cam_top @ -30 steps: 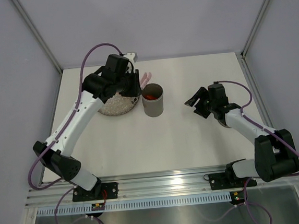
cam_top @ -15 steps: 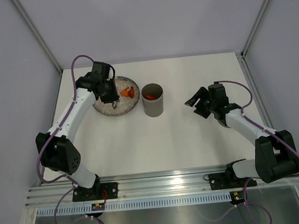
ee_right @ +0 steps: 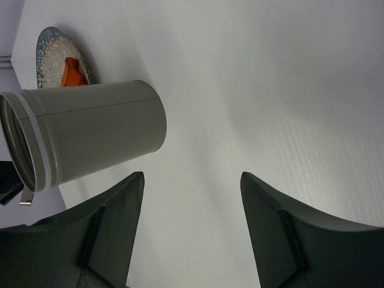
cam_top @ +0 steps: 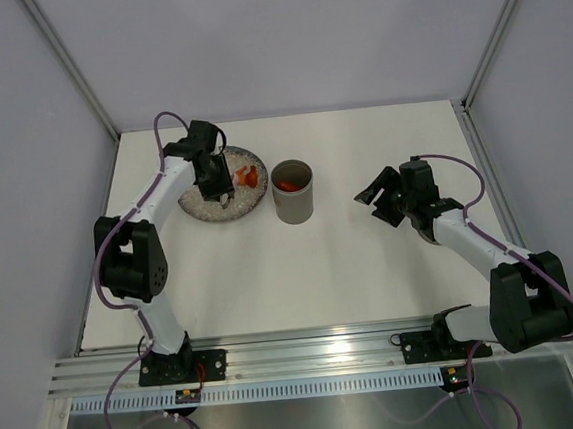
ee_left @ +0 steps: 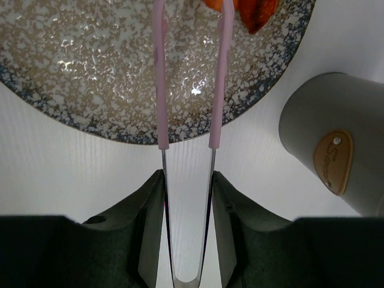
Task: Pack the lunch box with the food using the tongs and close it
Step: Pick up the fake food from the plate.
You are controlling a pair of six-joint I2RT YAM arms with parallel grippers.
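Observation:
In the left wrist view my left gripper (ee_left: 187, 180) is shut on the pale pink tongs (ee_left: 159, 78), pressing their two arms from outside. The tong tips, a little apart, reach over the speckled plate (ee_left: 78, 54) toward orange and red food (ee_left: 255, 13) at its far edge. From above, the left gripper (cam_top: 220, 192) hovers over the plate (cam_top: 204, 210), with food (cam_top: 248, 176) on its right side. The grey lunch box (cam_top: 293, 202) stands upright right of the plate, a red piece (cam_top: 288, 185) inside it. My right gripper (cam_top: 376, 203) is open and empty, well right of the lunch box (ee_right: 90, 135).
The white table (cam_top: 302, 273) is walled by pale panels at the back and sides. A metal rail (cam_top: 319, 352) runs along the near edge by the arm bases. The right wrist view shows the plate (ee_right: 53, 45) beyond the lunch box.
My left arm has swung back from beside the lunch box to over the plate's middle, still holding the tongs, whose arms look slightly wider apart. The right arm has not moved.

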